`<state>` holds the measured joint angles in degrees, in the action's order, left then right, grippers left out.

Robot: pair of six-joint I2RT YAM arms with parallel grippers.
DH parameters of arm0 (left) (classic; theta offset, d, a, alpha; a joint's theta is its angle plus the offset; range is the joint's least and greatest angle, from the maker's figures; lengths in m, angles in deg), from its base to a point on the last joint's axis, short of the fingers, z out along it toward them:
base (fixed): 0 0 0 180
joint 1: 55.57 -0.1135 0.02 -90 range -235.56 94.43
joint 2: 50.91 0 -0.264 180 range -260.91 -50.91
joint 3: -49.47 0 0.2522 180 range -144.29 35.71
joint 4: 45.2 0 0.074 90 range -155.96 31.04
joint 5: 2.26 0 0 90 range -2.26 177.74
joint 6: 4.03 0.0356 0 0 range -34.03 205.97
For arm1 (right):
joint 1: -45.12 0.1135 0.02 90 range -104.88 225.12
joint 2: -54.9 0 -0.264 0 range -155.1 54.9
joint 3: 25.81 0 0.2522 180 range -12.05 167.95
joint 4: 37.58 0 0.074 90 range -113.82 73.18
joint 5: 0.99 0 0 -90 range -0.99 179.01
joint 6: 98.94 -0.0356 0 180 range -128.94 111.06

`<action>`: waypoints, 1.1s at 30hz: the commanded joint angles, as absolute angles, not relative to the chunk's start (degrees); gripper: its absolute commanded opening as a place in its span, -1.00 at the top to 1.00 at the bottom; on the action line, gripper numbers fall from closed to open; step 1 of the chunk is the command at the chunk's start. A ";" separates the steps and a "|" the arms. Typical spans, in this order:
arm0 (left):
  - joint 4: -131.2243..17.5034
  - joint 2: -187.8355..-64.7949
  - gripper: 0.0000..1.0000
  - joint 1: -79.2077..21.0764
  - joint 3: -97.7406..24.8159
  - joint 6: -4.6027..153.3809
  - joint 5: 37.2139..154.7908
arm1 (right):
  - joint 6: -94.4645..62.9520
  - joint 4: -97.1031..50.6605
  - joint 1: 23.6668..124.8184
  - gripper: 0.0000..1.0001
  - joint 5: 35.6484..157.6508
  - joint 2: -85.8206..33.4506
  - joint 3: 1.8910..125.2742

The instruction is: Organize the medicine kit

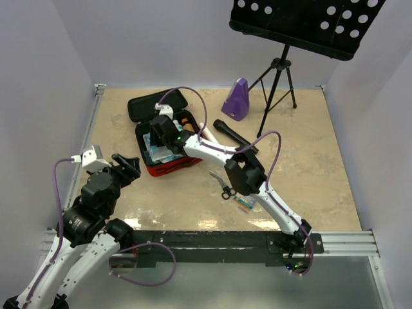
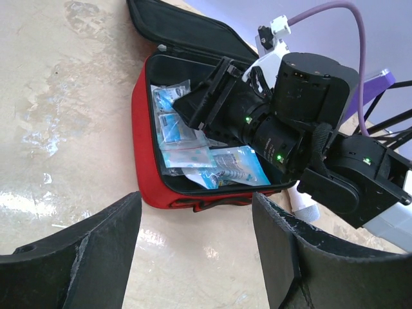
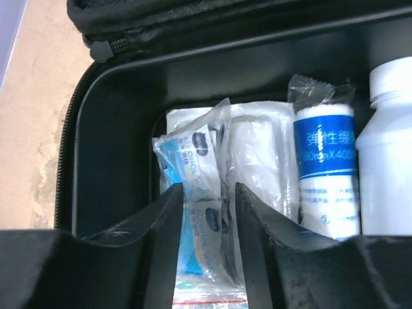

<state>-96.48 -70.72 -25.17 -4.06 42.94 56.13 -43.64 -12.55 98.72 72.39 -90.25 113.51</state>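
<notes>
Red medicine kit (image 1: 168,168) is reached into by the outstretched right gripper (image 3: 207,190), parted narrowly astride a clear packet (image 3: 193,161), while the left gripper (image 2: 196,199) is held back, spread wide.

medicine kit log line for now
medicine kit open | right gripper inside, jaws astride packet | left gripper open, outside kit

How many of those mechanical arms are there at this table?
2. The left arm is at the near left, short of the red medicine kit; the right arm reaches from the near right, its end effector inside the kit. None seems hidden.
</notes>
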 commanded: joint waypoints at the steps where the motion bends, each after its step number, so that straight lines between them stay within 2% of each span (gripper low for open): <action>1: -95.88 -70.42 -0.48 -25.16 -5.07 42.73 55.40 | -46.91 -15.64 98.82 -0.03 73.54 -87.76 114.08; 6: -95.53 -70.68 -0.48 -25.15 -5.08 42.99 55.57 | -48.58 -18.98 98.73 -0.37 71.35 -81.44 107.32; 11: -94.48 -70.95 -0.48 -25.24 -4.73 43.25 56.27 | -48.32 -19.16 98.73 -0.48 67.49 -70.73 99.50; 15: -92.28 -71.39 -0.55 -25.15 -2.71 43.25 58.20 | -44.98 -18.19 98.82 -0.48 61.42 -57.82 85.82; 21: -87.01 -72.79 -0.96 -25.24 2.83 38.43 63.56 | -50.50 -10.91 97.24 -0.41 52.63 -36.81 59.18; 24: -81.66 -73.76 -0.95 -25.07 6.43 36.58 67.95 | -56.12 -7.75 94.87 -0.36 53.24 -27.49 46.62; 27: -75.60 -74.99 -0.86 -25.16 9.59 36.31 73.05 | -59.03 -5.98 94.42 -0.23 54.20 -22.02 40.00; 29: -72.51 -76.30 -0.83 -25.15 11.18 36.14 75.86 | -55.72 -9.20 94.42 -0.18 57.26 -20.87 36.39; 33: -71.62 -79.64 -0.80 -25.15 11.45 35.96 79.21 | -53.51 -11.68 95.91 -0.28 62.11 -24.46 34.79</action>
<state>-78.49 -77.35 -25.17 11.41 37.06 73.17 -54.52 -7.94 94.22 57.92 -22.88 35.26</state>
